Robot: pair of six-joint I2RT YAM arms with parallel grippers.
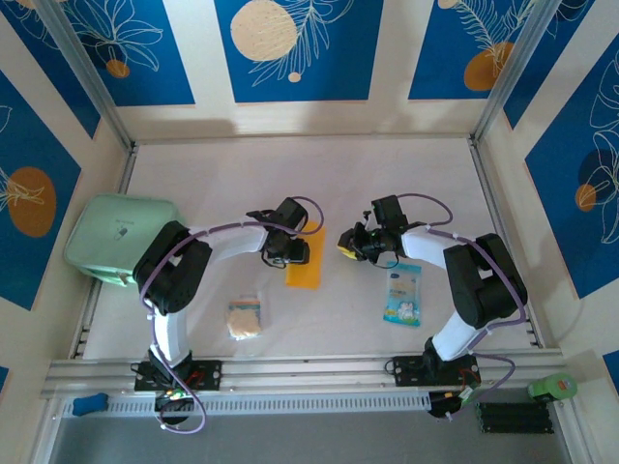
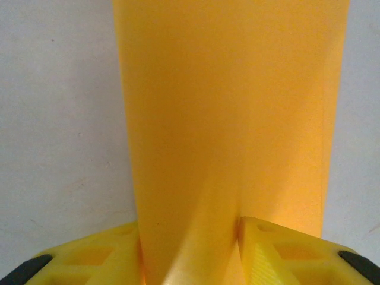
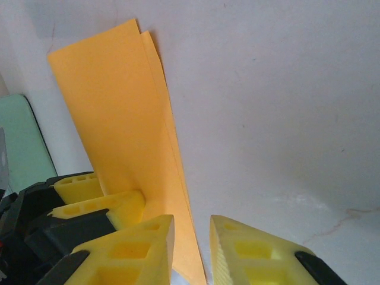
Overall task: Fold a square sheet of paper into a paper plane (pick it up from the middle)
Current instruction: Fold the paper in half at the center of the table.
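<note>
- At the left edge of the table (image 1: 290, 174): a pale green box (image 1: 121, 237), well apart from the work and, by the look of it, out of play.
- Toward the near edge, left of centre: a small beige spongy square (image 1: 245, 317), lying flat and untouched.
- Near the table's middle: the left gripper (image 1: 288, 249), reaching in from the left and set down upon the square sheet of paper (image 1: 304, 266), as suits a pick-up from the middle.
- From the left wrist: yellow fingers (image 2: 89, 258) about half closed, one at the left edge of the orange strip (image 2: 231, 107), the other on top of it, both touching it. Paper humped into a soft ridge between them, probably from being squeezed inward off the table. Firmly pinched or merely nudged: cannot tell.
- The sheet itself: on the table just left of centre, narrower than a square. Apparently doubled over already, judging by two layered edges at its far corner (image 3: 142, 35) from the right wrist.
- Just right of the sheet: the right gripper (image 1: 350, 244), fingers (image 3: 148, 237) a narrow gap apart and holding nothing, with the sheet's edge and bare table showing through the gap. Poised beside the paper's right edge, likely to steady it or take over once lifted.
- Further right, toward the near edge: a blue and white packet (image 1: 402, 295), flat, no part in the fold.
- Stage, as a judgement: early. No nose folds, no pointed dart shape yet.
</note>
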